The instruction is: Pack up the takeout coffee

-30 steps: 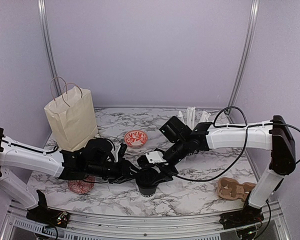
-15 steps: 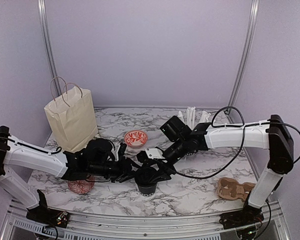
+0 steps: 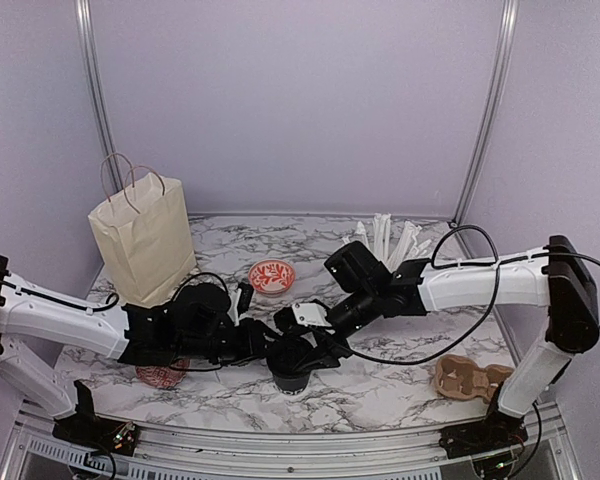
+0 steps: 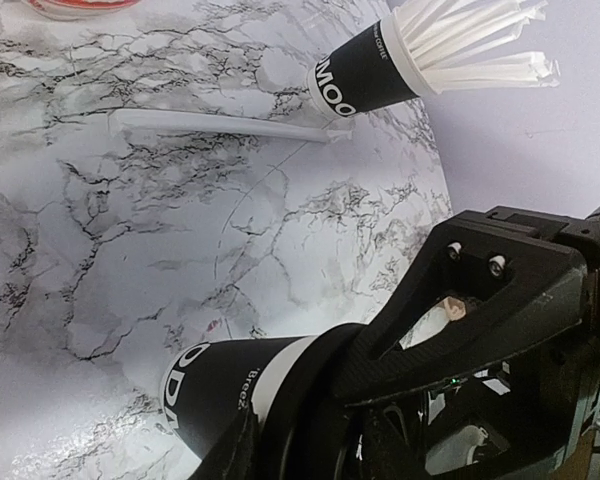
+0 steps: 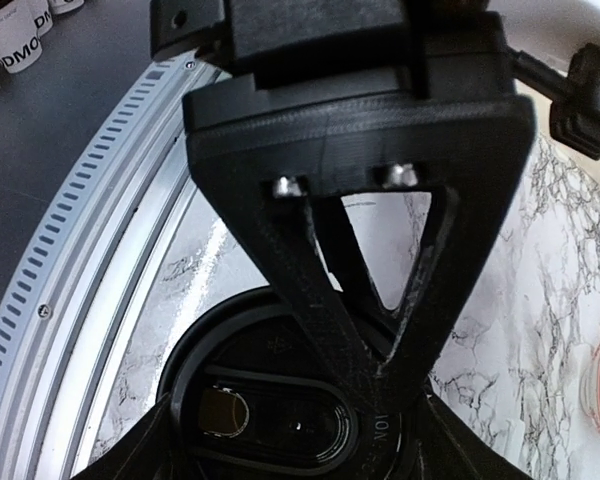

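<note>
Takeout coffee cup (image 3: 295, 376), small, of black paper with white print on its wall, stands upright on the white-and-grey marble tabletop (image 3: 400, 395) near the middle of the front edge. A round black plastic lid (image 5: 280, 420) sits on its mouth. Both arms reach in from either side and meet over it. The right gripper (image 3: 318, 347) comes down from the rear right. In its wrist view its two fingers stand wide apart against opposite sides of the lid's rim, pinching it. The left gripper (image 3: 270, 347) comes in low from the left, just beside the top of the cup. Its pincer is partly open, but whether it is pressed on anything cannot be told.

A tan paper bag with twisted handles (image 3: 145, 245) stands upright at the rear left corner. A red-and-white patterned bowl (image 3: 272, 276) sits behind the cup, toward the rear edge. A second red patterned bowl (image 3: 160, 376) lies near the front left, partly under the left arm. A black paper cup stuffed with white wrapped straws (image 4: 365, 80) stands near the rear right corner, and one loose wrapped straw (image 4: 220, 125) lies flat just beside its base. A brown moulded cardboard cup carrier (image 3: 470, 378) rests near the front right corner.
</note>
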`<state>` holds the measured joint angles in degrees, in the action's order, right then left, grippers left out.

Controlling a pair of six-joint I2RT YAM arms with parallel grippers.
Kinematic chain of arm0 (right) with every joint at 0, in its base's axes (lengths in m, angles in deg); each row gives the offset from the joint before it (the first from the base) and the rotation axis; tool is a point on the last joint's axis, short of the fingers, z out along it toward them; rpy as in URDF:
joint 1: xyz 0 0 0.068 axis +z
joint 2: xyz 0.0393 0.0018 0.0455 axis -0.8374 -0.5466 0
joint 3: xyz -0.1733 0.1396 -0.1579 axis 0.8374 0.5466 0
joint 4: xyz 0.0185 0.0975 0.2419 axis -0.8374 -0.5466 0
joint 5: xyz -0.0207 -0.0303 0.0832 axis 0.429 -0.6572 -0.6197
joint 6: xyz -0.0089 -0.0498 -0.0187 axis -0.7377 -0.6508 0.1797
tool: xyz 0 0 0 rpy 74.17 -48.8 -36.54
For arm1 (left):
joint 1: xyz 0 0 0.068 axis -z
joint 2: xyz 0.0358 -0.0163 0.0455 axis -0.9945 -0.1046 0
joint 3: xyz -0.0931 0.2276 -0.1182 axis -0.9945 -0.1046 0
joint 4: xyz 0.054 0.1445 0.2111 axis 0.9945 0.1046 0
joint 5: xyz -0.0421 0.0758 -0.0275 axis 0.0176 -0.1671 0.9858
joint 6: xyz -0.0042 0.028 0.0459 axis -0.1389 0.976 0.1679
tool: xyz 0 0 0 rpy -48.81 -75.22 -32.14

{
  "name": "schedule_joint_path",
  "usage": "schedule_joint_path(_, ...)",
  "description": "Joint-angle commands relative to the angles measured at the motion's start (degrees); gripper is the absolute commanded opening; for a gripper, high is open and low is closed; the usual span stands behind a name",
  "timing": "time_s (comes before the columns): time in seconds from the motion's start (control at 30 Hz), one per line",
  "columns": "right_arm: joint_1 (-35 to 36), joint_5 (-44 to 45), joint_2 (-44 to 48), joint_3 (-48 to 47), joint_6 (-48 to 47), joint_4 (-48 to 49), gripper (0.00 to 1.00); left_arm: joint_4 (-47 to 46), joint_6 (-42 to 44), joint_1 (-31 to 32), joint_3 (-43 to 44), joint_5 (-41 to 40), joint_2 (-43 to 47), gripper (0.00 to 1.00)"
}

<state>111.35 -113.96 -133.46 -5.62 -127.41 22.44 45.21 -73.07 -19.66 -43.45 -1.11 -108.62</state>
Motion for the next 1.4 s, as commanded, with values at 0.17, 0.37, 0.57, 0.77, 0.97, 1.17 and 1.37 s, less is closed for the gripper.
schedule_joint_path(0.17,2.6,13.0,0.2,9.0,-5.4,-13.7,0.76,15.6,7.8,3.5,3.6,-2.7,3.5,0.38)
schedule_joint_path(0.37,2.1,11.6,1.8,4.5,-5.2,-16.8,0.85,17.7,8.0,3.8,4.1,-3.9,5.8,0.41)
schedule_joint_path(0.57,1.9,10.1,1.9,-0.1,-3.9,-20.9,0.88,19.1,8.2,3.8,3.7,-5.4,8.9,0.44)
schedule_joint_path(0.77,1.8,9.6,2.9,-3.0,-1.7,-23.6,0.91,20.4,8.9,3.8,3.4,-7.1,11.2,0.45)
schedule_joint_path(0.97,1.8,11.6,3.0,-4.3,0.9,-21.8,0.91,20.3,10.2,3.8,4.3,-6.2,9.4,0.45)
schedule_joint_path(1.17,1.1,9.5,1.9,-7.0,0.3,-23.6,0.86,18.3,13.2,3.8,5.8,-4.2,7.1,0.46)
schedule_joint_path(1.37,0.7,8.0,0.8,-11.8,-0.8,-23.8,0.97,14.8,14.9,3.8,5.4,-4.0,7.0,0.51)
